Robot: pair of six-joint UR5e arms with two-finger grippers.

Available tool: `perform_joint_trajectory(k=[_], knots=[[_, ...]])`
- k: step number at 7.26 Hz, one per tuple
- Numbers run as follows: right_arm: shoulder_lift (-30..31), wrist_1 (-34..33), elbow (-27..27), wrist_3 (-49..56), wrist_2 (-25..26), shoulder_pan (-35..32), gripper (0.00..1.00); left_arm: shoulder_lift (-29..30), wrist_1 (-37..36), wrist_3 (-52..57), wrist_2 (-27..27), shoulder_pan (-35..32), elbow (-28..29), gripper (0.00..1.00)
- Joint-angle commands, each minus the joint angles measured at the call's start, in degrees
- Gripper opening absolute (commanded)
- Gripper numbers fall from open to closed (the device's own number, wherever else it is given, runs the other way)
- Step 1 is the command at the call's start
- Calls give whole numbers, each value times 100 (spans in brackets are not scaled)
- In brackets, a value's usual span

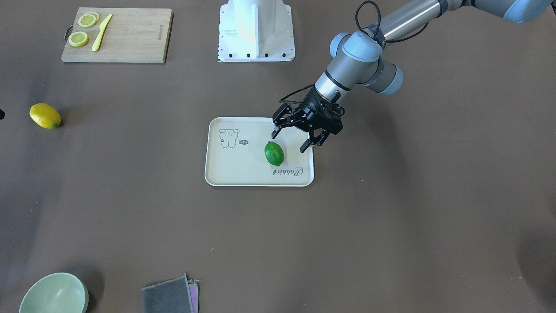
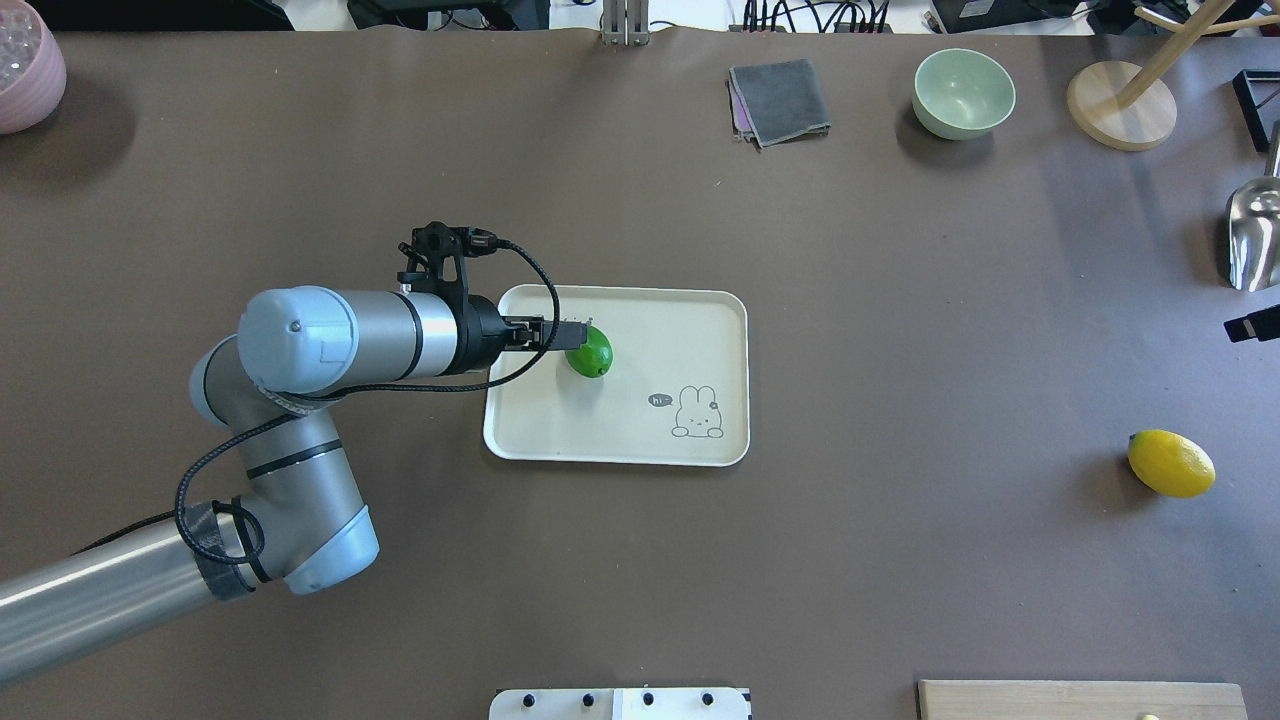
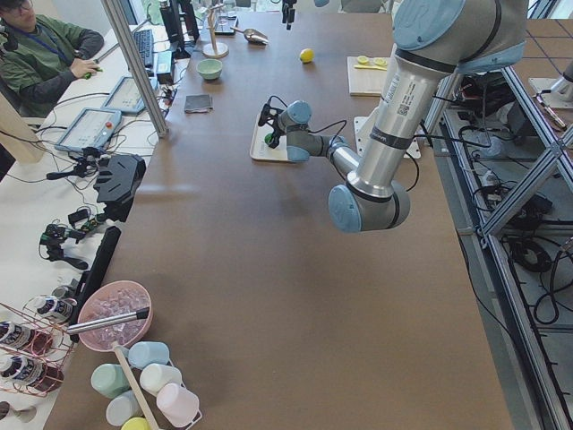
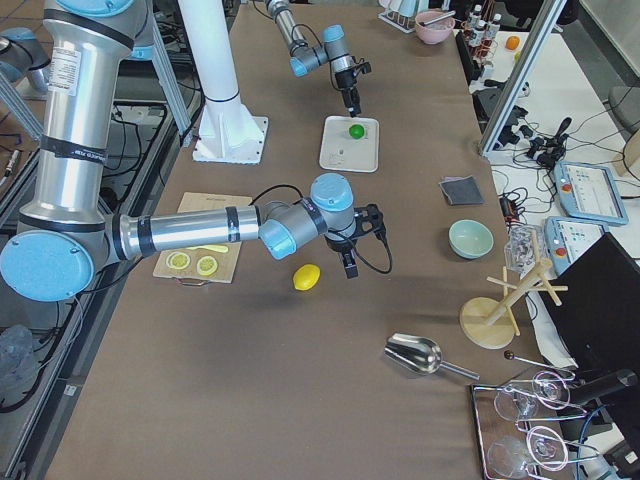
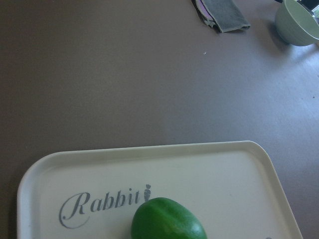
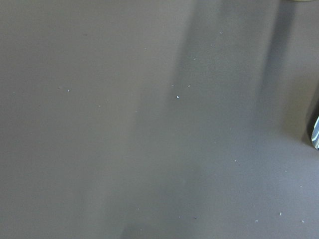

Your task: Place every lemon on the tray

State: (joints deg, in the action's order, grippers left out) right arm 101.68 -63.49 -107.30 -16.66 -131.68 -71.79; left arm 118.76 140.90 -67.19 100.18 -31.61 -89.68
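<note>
The green lemon lies on the cream tray near its "Rabbit" script; it also shows in the left wrist view. My left gripper is open and empty, hovering just above and beside the green lemon without touching it. The yellow lemon lies on the bare table far from the tray, also seen in the overhead view. My right gripper hangs just beyond the yellow lemon; I cannot tell whether it is open or shut.
A bamboo cutting board with lemon slices and a yellow knife lies near the robot base. A green bowl, a grey cloth, a wooden stand and a metal scoop sit along the far side.
</note>
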Motion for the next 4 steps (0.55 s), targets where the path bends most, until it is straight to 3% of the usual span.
perform_joint_trajectory(k=[1,3,4], knots=[[377,65,-36,880,98,-98,100,-464,-1060,1121,1235,-842,-888,99],[537,213,-37,1304,160,-38,100,-1054,-1205,2763,2868,-2229,-911,99],[581,240,-45,1915,195,189,100,-1309,-1196,3295,2945,-2366,-920,99]])
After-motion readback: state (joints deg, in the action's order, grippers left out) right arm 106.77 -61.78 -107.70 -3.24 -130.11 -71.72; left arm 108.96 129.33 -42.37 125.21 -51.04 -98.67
